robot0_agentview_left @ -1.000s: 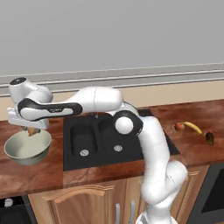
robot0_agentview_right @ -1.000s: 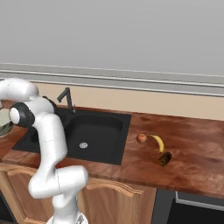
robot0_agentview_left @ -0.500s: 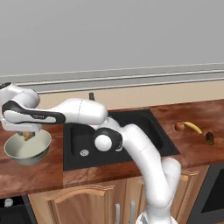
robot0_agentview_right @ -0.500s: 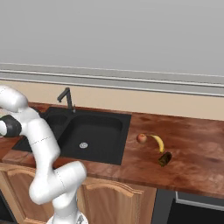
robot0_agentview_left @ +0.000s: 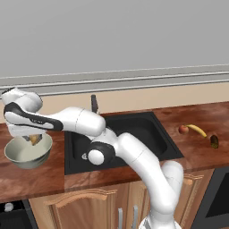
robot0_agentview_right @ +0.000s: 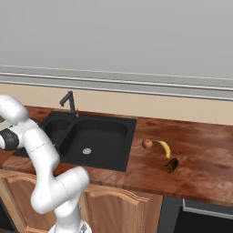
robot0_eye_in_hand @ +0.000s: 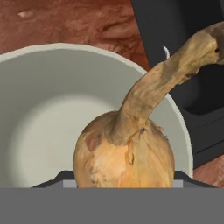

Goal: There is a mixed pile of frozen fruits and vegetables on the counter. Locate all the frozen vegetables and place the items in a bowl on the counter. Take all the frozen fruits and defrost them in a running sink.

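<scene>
Presently, one tan onion-like bulb with a thin curved stem (robot0_eye_in_hand: 124,151) was recorded clamped between the finger tips of the two-finger gripper (robot0_agentview_left: 32,137), seen in the hand view with its stem running toward 2 o'clock. The bulb was held directly over the hollow of a wide, glossy, pale greenish-cream round bowl (robot0_eye_in_hand: 39,109); whether it touched the bowl's floor could not be told.

In the left base view the bowl (robot0_agentview_left: 18,156) was placed at 9 o'clock on the reddish-brown polished wood-grain counter (robot0_agentview_left: 31,179), just beside the black double-basin sink (robot0_agentview_left: 134,134), with the slim black faucet (robot0_agentview_left: 94,103) set at the sink's back edge.

In the right base view three items were listed on the counter (robot0_agentview_right: 200,159) at 3 o'clock of the sink (robot0_agentview_right: 91,136): a small round red apple (robot0_agentview_right: 147,144), a curved yellow banana (robot0_agentview_right: 164,148) just beside it, and a dark olive-brown roundish lump (robot0_agentview_right: 171,165) near the banana's lower end. All three lay well apart from the bowl.
</scene>
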### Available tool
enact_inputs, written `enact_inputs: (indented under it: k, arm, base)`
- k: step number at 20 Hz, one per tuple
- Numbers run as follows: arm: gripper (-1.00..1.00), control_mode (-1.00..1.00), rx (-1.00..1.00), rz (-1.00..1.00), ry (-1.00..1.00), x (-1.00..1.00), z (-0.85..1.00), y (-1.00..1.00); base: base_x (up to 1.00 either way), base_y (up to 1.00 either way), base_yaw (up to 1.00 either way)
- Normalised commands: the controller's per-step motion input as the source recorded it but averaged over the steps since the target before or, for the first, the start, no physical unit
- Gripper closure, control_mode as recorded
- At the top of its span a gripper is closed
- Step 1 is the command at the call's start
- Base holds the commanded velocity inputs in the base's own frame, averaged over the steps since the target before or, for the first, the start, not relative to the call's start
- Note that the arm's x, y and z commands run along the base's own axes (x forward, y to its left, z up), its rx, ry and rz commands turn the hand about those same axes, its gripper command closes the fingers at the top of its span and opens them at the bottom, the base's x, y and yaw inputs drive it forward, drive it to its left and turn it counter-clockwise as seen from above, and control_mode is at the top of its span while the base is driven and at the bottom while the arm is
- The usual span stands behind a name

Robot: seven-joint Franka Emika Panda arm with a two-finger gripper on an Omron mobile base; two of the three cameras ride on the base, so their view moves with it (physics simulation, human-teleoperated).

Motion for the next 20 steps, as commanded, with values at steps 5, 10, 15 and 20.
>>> enact_inputs:
  k: [5,10,15,20]
  arm:
    - [1.0,-1.0,0.13,0.0,0.0,-0.19,-0.84,-0.03]
    - [-1.0,-1.0,0.05,0.01,0.0,-0.02,-0.34,-0.04]
    - [-1.0,-1.0,-0.01,0.0,0.01,-0.02,0.29,-0.1]
    - [-1.0,-1.0,0.02,0.0,0.01,-0.21,0.69,0.0]
  base:
    - [0.0,0.0,0.0]
    - [0.0,0.0,0.0]
    - [0.0,0.0,0.0]
    - [0.0,0.0,0.0]
